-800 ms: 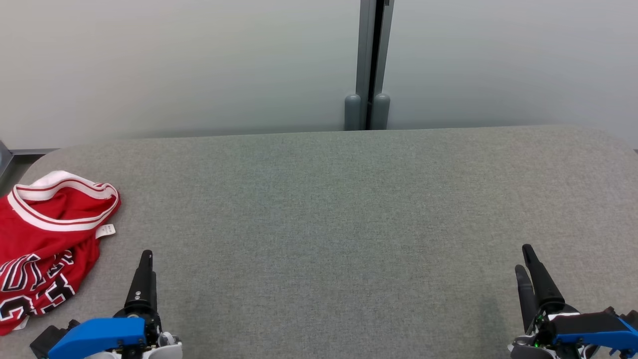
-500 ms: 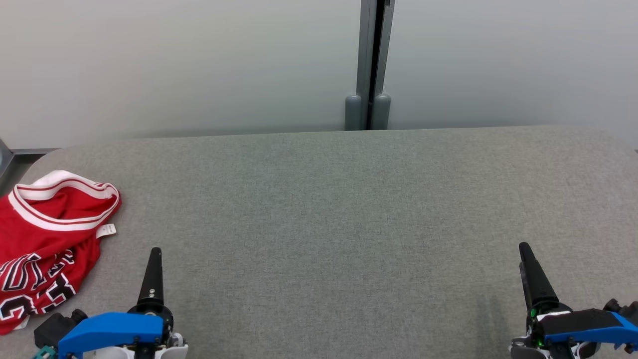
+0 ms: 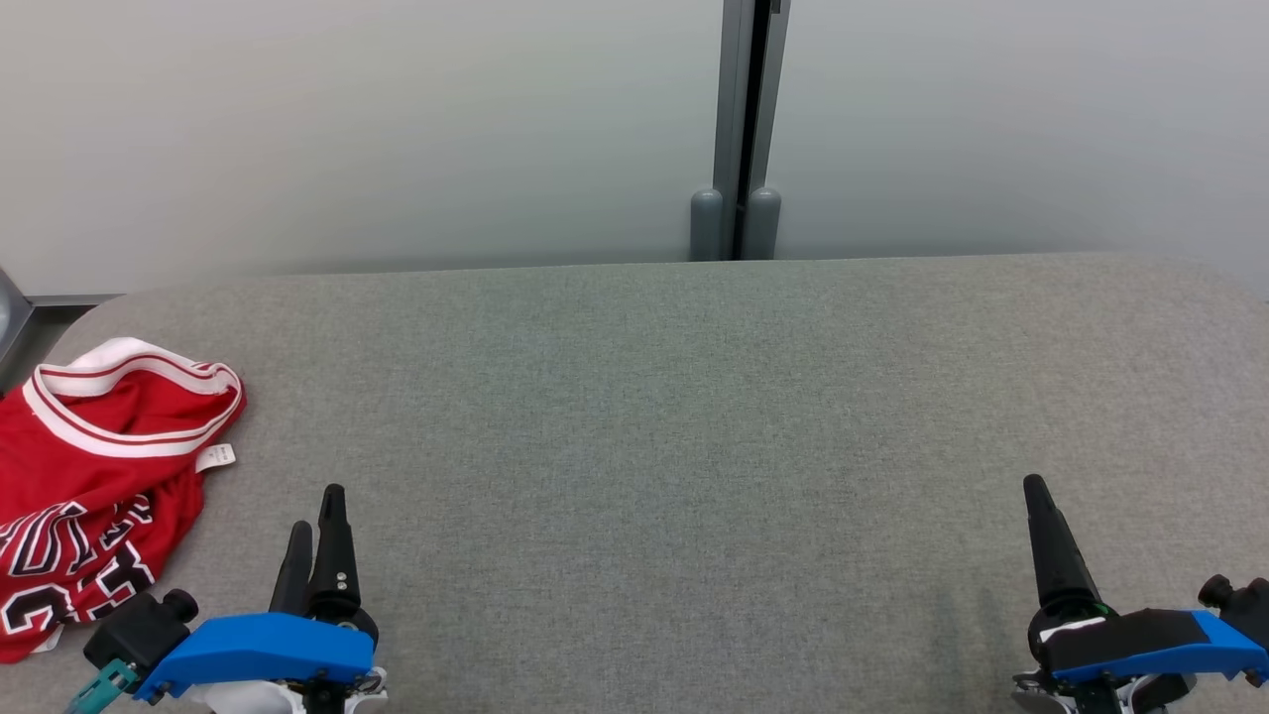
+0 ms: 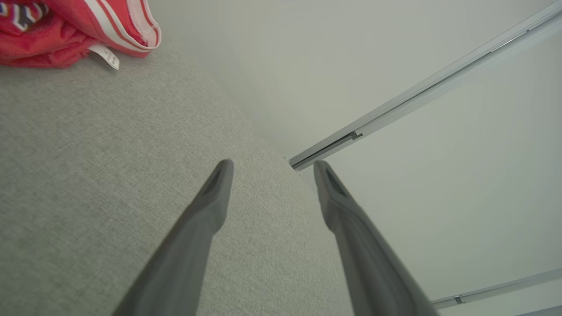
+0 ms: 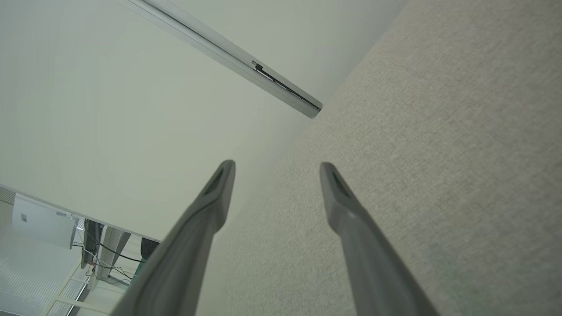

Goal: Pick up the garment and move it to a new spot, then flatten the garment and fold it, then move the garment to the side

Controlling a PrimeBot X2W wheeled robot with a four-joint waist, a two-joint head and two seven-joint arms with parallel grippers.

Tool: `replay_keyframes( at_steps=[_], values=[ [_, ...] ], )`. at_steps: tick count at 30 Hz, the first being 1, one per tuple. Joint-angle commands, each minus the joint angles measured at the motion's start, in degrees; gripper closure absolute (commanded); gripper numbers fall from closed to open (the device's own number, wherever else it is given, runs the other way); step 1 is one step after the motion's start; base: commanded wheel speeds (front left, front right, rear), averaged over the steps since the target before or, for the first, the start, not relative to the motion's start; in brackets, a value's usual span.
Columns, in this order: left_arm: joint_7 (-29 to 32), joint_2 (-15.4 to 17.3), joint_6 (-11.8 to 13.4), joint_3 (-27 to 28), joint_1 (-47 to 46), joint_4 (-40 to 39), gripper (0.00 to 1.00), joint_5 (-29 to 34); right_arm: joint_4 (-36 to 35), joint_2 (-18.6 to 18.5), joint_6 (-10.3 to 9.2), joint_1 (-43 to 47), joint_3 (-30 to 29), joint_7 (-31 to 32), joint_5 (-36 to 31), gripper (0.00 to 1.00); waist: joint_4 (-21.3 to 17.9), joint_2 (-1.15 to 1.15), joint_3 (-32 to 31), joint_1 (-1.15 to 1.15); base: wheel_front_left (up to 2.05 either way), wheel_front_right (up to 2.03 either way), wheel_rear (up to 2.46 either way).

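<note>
Head view: I see the crumpled red jersey with white-striped trim (image 3: 94,466) at the near-left edge of the grey fabric table (image 3: 694,416). My left gripper (image 3: 315,513) hovers just right of it, jaws apart and empty; the right gripper (image 5: 275,166) is likewise spread, near right.

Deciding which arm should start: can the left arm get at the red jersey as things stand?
Probably yes. The left gripper is open and empty, the red jersey lies crumpled close by on its left on the grey table, and nothing stands between them.
</note>
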Motion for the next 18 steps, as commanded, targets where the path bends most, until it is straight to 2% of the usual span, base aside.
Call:
replay_keyframes(
  at_steps=[1, 18],
  values=[
    [-0.4, 0.6, 0.2, -0.4, -0.8, -1.0, 0.0, 1.7, -0.9, -0.4, 0.13, -0.6, 0.1, -0.4, -1.5, 0.0, 0.0, 0.0, 0.0, -0.01, 0.0, 0.0, 0.0],
    [-3.7, 1.1, 1.3, -2.6, -0.3, -0.8, 0.0, 15.9, 0.3, -0.5, 0.16, -0.9, 0.5, -3.6, -15.0, 0.0, 0.0, 0.0, 0.1, -0.01, 0.0, 0.0, 0.0]
  ],
)
